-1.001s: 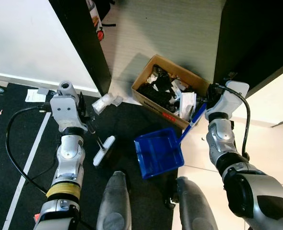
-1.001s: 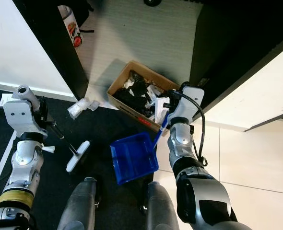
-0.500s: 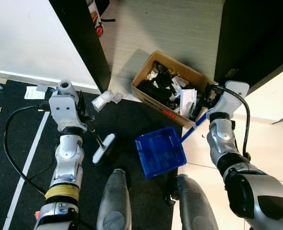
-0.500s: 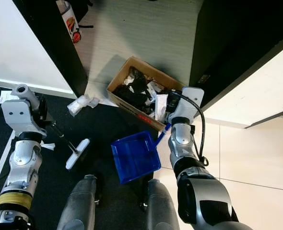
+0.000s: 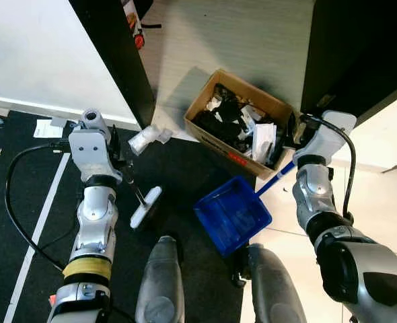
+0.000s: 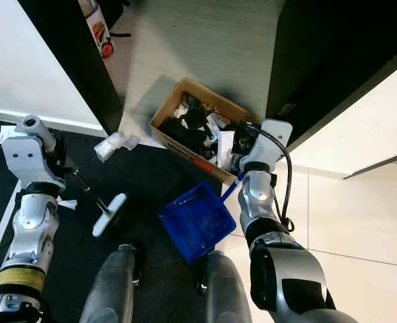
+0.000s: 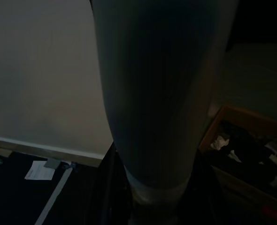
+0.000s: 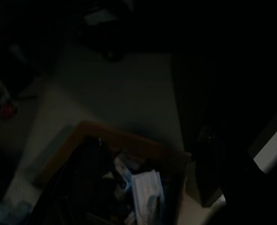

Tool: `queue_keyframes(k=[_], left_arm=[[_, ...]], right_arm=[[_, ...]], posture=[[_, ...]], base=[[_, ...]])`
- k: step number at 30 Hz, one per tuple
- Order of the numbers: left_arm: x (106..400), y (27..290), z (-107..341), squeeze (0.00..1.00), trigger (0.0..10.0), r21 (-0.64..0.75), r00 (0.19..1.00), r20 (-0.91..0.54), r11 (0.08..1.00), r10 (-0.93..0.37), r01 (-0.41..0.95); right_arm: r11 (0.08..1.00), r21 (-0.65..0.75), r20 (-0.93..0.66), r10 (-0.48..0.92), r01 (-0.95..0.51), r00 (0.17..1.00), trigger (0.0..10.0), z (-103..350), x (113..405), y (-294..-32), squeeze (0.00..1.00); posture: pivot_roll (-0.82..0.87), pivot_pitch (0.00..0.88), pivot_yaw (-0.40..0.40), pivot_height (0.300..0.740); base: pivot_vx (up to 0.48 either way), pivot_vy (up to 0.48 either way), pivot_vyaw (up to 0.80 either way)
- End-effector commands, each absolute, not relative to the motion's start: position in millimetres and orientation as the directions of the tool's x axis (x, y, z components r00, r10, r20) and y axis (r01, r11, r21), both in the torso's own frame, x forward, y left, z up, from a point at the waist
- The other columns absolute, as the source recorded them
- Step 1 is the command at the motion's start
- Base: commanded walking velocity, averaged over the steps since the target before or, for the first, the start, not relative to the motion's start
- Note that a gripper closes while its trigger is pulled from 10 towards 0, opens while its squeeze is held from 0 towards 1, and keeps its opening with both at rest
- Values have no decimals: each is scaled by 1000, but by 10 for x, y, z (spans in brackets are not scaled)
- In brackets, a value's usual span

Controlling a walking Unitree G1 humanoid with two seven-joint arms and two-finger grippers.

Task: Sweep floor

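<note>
On the left, a crumpled white wrapper [image 5: 149, 139] lies on the floor against the black cabinet, unswept. The left claw [image 5: 120, 169] grips the thin black stick of a white-headed broom [image 5: 145, 208], head resting on the dark carpet [image 5: 185, 168], likely ready to push litter rightward. The right claw [image 5: 293, 145] grips the handle of the blue plastic dustpan [image 5: 233, 214], which is just below the brown cardboard box of rubbish [image 5: 239, 128].
</note>
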State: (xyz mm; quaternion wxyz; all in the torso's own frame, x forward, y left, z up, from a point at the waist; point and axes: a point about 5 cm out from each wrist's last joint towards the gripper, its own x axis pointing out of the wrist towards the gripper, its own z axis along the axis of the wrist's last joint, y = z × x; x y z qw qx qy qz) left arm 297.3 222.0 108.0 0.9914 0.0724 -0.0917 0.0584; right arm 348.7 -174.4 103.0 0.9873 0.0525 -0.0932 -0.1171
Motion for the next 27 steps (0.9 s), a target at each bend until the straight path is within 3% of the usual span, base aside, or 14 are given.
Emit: queue_keyframes(k=[1, 2, 12, 17, 18, 24, 27], left_arm=[[2925, 2262, 948, 0, 10000, 156, 985, 131, 979, 112, -132], [2937, 2253, 947, 0, 10000, 150, 985, 131, 980, 114, -134], [2976, 2203, 923, 0, 10000, 122, 984, 130, 983, 120, -136], [2983, 2213, 911, 0, 10000, 112, 983, 131, 983, 128, -143], [2995, 2234, 912, 0, 10000, 107, 982, 132, 983, 136, -151], [3024, 2259, 918, 0, 10000, 107, 981, 130, 982, 141, -155], [3078, 2291, 897, 0, 10000, 140, 986, 98, 979, 137, -150]], right_arm=[[956, 171, 196, -269, 237, 943, 10000, 1049, 3470, -1758, 576], [950, 197, 221, -286, 244, 933, 10000, 1085, 3469, -1756, 0], [905, 310, 337, -392, 292, 856, 10000, 1220, 3389, -1789, 0], [872, 390, 435, -457, 295, 776, 10000, 1462, 3372, -1863, 0], [840, 460, 510, -516, 289, 688, 10000, 1765, 3379, -1982, 0], [816, 500, 573, -563, 289, 596, 10000, 2110, 3391, -2193, 0], [866, 396, 662, -499, 304, 559, 10000, 2462, 3423, -2556, 0]], posture=[[130, 243, -13, 740], [120, 235, -14, 740], [87, 188, -11, 740], [65, 156, -7, 740], [55, 144, -1, 740], [40, 126, 5, 740], [18, 96, 7, 740]], base=[[0, 0, 0], [0, 0, 0], [0, 0, 0], [0, 0, 0], [0, 0, 0], [0, 0, 0], [0, 0, 0]])
